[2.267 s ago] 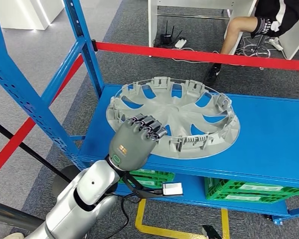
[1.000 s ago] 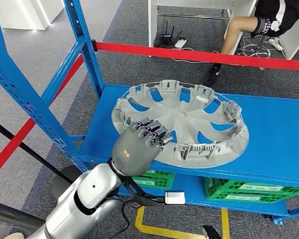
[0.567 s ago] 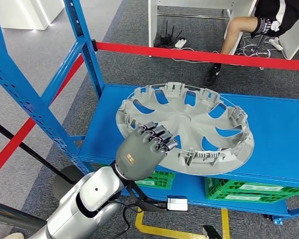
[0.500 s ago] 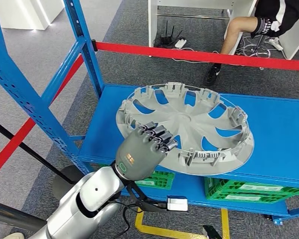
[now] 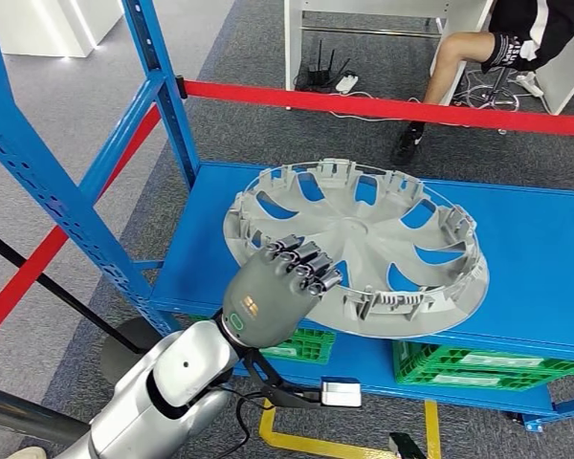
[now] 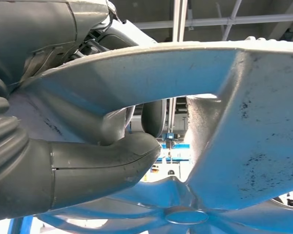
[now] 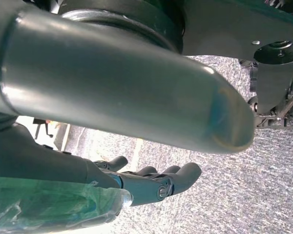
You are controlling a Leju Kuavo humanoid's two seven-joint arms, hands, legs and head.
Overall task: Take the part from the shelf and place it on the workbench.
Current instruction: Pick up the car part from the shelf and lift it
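A grey wheel cover [image 5: 364, 234] lies inner side up on the blue shelf board [image 5: 537, 258], its near left edge raised off the board. My left hand [image 5: 270, 292] grips that near rim, dark fingers curled over the top. In the left wrist view the thumb [image 6: 100, 161] presses up against the underside of the wheel cover [image 6: 248, 126]. My right hand [image 7: 152, 183] hangs above the grey carpet with its fingers stretched out and nothing in them.
Blue shelf uprights [image 5: 162, 86] stand at the left, with a red barrier strap behind the board. Green crates [image 5: 486, 368] sit on the level below. A seated person's leg [image 5: 450, 57] is beyond the shelf. Yellow tape [image 5: 270, 421] marks the floor.
Over two seconds my left hand slid the wheel cover to the right and tipped its near edge up. In the last half second hand and cover barely moved.
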